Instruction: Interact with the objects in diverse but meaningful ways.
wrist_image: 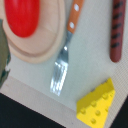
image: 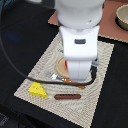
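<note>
Tool: my fingers aren't visible, can't tell if spread or pinched.
Tomato (wrist_image: 22,17): on plate (wrist_image: 47,47), right under my wrist.
Fork (wrist_image: 65,55): beside plate.
Cheese (wrist_image: 97,105), sausage (wrist_image: 117,30): on mat (image: 90,100), further out.

We are counting one yellow cheese wedge (wrist_image: 97,107), one red tomato (wrist_image: 22,17), one brown sausage (wrist_image: 117,30), one tan plate (wrist_image: 47,47) and one orange-handled fork (wrist_image: 65,52). We are also seeing one woven placemat (image: 37,75) and one bowl (image: 122,17).
</note>
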{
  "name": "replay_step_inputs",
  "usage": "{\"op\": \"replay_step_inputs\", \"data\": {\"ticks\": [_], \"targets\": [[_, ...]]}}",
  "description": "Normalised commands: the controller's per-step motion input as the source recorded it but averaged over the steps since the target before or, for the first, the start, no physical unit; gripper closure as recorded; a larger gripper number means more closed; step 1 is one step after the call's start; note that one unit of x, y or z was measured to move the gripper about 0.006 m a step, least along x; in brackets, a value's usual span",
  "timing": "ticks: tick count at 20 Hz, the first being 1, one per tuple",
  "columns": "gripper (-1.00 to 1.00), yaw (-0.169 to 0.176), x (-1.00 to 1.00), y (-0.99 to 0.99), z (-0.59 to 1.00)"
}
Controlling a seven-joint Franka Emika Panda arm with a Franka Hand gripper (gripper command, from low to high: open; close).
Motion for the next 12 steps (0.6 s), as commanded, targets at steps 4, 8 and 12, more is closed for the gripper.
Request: {"op": "replay_step_inputs", "data": {"ticks": [4,8,12], "targets": [[-1.00,-0.097,-0.07,0.72,-0.12],[-1.00,-0.041,-0.31,0.43,-0.26],[-1.00,0.000,-0.40,0.13,-0.44]]}}
